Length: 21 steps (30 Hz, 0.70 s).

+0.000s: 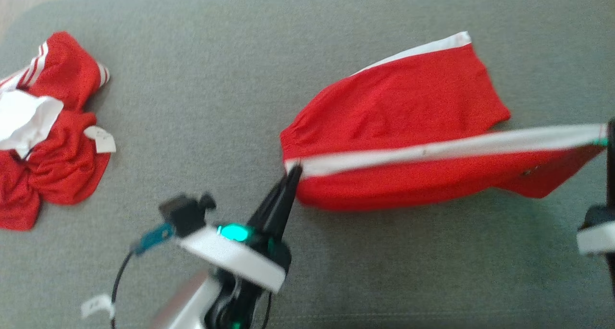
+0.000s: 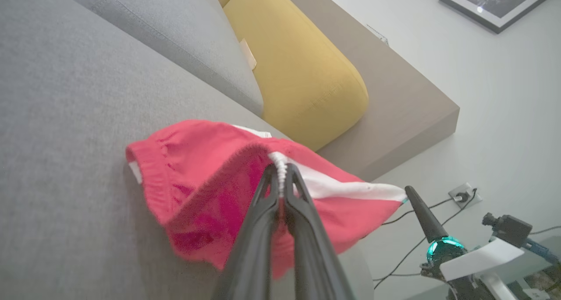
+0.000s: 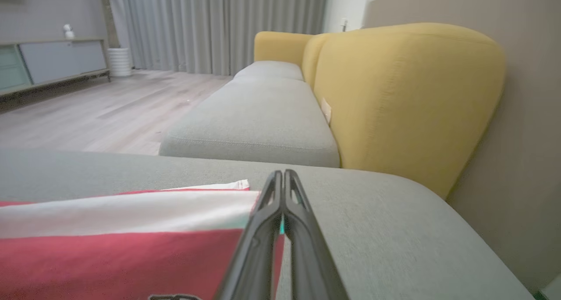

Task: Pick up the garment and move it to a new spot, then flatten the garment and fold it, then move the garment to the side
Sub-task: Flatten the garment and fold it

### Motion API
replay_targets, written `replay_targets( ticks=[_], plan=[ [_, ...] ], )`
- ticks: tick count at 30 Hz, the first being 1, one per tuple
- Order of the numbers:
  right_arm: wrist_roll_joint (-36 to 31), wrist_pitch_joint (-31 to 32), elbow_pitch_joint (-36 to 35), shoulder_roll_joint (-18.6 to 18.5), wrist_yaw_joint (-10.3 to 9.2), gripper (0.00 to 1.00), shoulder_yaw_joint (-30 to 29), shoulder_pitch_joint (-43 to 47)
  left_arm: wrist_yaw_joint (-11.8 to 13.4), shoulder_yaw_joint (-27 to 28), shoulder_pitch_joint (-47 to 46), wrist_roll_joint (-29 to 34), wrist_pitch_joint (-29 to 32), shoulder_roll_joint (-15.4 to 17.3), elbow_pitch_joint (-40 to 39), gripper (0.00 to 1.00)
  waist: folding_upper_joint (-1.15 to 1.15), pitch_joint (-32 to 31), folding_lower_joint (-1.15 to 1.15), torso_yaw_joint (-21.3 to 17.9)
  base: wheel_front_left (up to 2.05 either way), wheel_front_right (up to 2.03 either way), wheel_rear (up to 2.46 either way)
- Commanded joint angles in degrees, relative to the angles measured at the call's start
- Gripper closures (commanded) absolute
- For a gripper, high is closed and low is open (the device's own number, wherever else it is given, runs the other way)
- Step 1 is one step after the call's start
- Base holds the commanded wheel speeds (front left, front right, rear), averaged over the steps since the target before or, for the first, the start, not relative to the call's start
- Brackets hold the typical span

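Red shorts (image 1: 403, 108) lie right of centre on the grey sofa seat (image 1: 307, 41). Their far part rests flat on the fabric, and the near edge is raised and pulled taut from left to right. A broad white side stripe (image 1: 447, 149) runs the length of that edge, and a second white strip shows along the far hem. The gathered elastic waistband (image 1: 288, 137) is at the left end.

A yellow back cushion (image 3: 407, 94) stands behind the seat. A crumpled red garment (image 1: 53, 141) with thin white stripes sits at the far left, well apart.

The left gripper (image 1: 294, 168) is pinched tight on the stripe at the waistband. The right gripper (image 1: 609, 129) is clamped on the stripe's hem end.
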Motion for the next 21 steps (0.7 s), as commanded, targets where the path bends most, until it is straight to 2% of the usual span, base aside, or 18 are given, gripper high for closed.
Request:
replay_targets(
  ticks=[1,5,10,21],
  plan=[
    [-2.1,0.2,0.1,-3.2,-0.05,1.0,1.7,-4.2,0.1,1.3,-5.1,-1.3,-0.3,-0.6,-0.3,1.0,0.0,2.4,0.0,1.8,0.0,0.0,0.0],
    [-4.2,0.0,4.4,-5.8,-0.05,1.0,3.6,-10.3,0.1,0.8,-10.2,-3.3,0.0,-1.4,3.2,1.0,0.0,4.5,0.0,2.6,0.0,0.0,0.0],
    [-6.2,0.3,13.2,-9.5,-0.05,1.0,9.2,-21.6,0.1,1.4,-16.2,-6.2,0.2,-2.7,8.6,1.0,0.0,7.9,0.0,2.9,0.0,0.0,0.0],
    [-8.5,0.1,33.2,-16.7,-0.05,1.0,20.4,-41.6,0.1,-1.1,-25.3,-13.0,0.4,-4.7,13.3,1.0,0.0,12.7,0.0,6.0,0.0,0.0,0.0]
  ],
)
